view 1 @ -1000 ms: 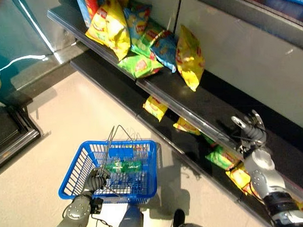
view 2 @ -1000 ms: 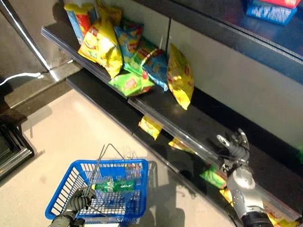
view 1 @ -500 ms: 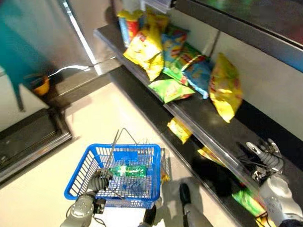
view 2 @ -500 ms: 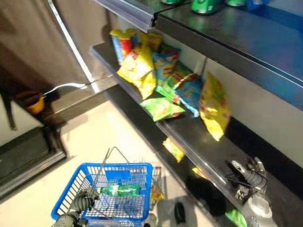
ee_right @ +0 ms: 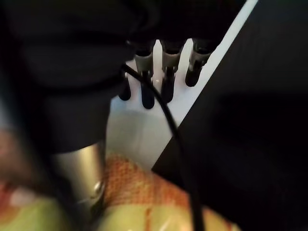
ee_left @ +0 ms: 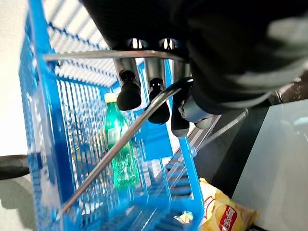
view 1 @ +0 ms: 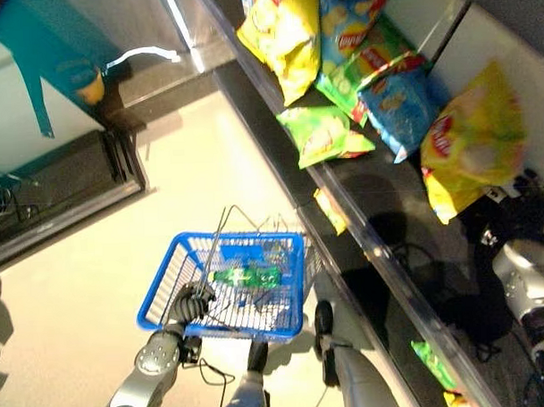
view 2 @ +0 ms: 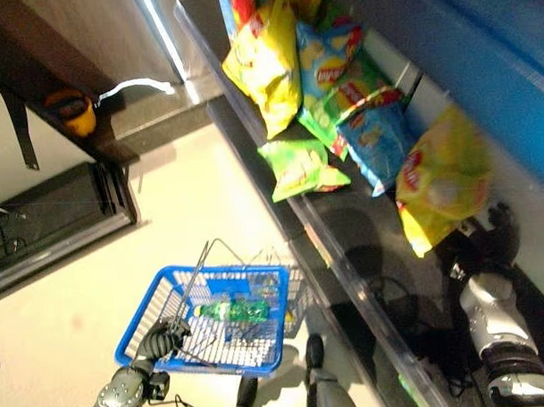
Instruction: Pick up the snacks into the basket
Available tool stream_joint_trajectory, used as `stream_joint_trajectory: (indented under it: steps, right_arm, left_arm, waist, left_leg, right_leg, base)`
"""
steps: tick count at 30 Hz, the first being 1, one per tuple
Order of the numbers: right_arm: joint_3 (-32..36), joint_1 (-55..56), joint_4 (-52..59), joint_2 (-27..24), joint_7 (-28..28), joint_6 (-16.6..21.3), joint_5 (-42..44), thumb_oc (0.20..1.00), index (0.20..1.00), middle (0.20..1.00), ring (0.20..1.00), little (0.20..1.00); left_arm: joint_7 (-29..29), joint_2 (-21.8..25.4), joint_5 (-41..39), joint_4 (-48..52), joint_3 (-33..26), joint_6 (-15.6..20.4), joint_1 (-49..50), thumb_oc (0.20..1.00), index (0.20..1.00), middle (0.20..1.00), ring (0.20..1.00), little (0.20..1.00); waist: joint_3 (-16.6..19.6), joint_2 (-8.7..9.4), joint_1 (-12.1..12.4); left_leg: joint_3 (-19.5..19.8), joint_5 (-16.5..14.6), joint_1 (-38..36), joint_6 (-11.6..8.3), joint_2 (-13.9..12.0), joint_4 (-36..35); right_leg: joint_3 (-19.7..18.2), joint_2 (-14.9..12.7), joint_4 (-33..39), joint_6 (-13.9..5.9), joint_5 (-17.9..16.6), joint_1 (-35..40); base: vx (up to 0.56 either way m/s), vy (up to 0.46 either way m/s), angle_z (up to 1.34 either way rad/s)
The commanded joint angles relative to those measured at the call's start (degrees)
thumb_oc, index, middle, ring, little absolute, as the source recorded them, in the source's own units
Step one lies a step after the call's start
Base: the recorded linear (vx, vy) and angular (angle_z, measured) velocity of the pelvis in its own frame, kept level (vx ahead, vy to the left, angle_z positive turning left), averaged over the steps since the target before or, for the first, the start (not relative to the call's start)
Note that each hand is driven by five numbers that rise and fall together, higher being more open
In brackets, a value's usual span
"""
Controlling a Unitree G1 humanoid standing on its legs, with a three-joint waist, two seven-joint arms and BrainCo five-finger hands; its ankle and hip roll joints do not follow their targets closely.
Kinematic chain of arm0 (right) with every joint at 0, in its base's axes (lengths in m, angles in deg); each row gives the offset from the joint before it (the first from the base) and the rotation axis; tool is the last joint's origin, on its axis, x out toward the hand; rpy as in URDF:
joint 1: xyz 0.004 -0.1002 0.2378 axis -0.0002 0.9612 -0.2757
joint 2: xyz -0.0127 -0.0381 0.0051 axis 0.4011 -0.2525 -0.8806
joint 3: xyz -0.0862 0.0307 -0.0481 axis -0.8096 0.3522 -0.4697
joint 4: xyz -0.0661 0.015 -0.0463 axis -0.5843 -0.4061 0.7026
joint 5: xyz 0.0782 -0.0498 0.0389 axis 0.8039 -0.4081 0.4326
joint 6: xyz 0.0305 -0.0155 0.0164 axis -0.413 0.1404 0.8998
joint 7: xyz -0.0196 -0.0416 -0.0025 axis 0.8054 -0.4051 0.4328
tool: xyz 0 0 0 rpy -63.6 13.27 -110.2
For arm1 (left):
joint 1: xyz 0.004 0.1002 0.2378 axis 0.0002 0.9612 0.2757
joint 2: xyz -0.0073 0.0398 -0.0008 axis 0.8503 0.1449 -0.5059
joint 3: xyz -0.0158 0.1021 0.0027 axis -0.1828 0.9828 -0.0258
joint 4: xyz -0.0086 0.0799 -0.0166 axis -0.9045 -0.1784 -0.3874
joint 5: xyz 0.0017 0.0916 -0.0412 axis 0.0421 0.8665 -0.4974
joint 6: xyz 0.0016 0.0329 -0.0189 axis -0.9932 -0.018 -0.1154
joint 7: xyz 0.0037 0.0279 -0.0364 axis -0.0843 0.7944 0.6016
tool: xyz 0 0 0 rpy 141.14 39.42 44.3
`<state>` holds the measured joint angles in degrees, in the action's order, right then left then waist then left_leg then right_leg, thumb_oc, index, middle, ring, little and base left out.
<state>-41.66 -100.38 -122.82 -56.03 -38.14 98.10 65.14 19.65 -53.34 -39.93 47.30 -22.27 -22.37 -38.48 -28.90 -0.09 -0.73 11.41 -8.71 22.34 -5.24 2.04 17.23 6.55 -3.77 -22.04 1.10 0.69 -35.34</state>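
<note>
Your left hand (view 1: 193, 304) grips the basket (view 1: 224, 323) handle; your right hand (view 2: 484, 241), fingers relaxed, is beside the yellow bag (view 2: 443, 175).

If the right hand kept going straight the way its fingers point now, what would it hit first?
Probably the pale back wall of the shelf: the right hand points its straight fingers at it from close by. The yellow snack bag lies beside that line, not across it; depth is uncertain.

Except on the snack bags, no text, number or sign can be read. The snack bags (view 1: 471, 152) on the shelf (view 1: 379, 200) carry red roundel logos reading "Lay's", and the green bottle (ee_left: 120, 154) in the blue basket (view 1: 230, 290) bears a label, too small to read.
</note>
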Motion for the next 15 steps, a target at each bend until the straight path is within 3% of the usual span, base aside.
stream_joint_trajectory:
  steps: [1,7,8,15]
  right_arm:
    - [-3.12,-6.42,-2.27,-6.53,-2.59,0.04,-2.23,1.000,1.000,1.000,1.000,1.000]
    - [-7.95,-15.15,-7.41,-9.98,-3.48,-0.58,-2.79,1.000,1.000,1.000,1.000,1.000]
    - [-9.03,-17.23,-9.02,-10.19,-3.74,-1.08,-2.84,0.200,0.200,0.200,0.200,0.200]
    - [-15.29,-23.82,-11.68,-9.04,-2.59,-1.41,-3.41,0.200,0.200,0.200,0.200,0.200]
  left_arm:
    - [-2.35,2.81,-3.13,10.74,-5.27,8.86,-1.03,0.200,0.200,0.200,0.200,0.200]
    - [-2.57,3.59,-4.15,11.73,-4.63,9.71,-1.80,0.200,0.200,0.200,0.200,0.200]
    - [-2.81,3.62,-4.28,12.03,-4.03,9.91,-1.98,0.200,0.200,0.200,0.200,0.200]
    - [-2.93,3.22,-3.75,11.82,-2.18,9.92,-3.39,0.200,0.200,0.200,0.200,0.200]
  waist:
    - [-0.70,-1.34,0.81]
    - [-0.89,-1.52,0.53]
    - [-0.89,-1.44,0.87]
    - [-0.89,-0.99,0.92]
  left_leg:
    - [-1.39,-2.81,-4.95,-0.40,-1.99,7.41]
    - [-0.95,-0.50,-2.51,-1.21,-1.95,6.60]
    - [-0.76,-0.30,-2.53,-1.40,-2.09,5.93]
    - [0.02,1.50,-4.58,-1.81,-2.85,-0.73]
  right_leg:
    - [-3.93,-3.38,-6.56,-7.24,5.25,-1.03]
    - [-4.60,-3.32,-6.16,-6.78,4.67,-3.71]
    - [-4.43,-3.23,-6.11,-6.72,4.78,-4.00]
    - [-3.38,-3.17,-3.21,-7.17,3.34,-3.65]
  base:
    - [0.00,-0.039,-0.12]
    - [0.00,-0.056,0.00]
    - [0.01,-0.065,0.09]
    - [-0.01,-0.038,0.08]
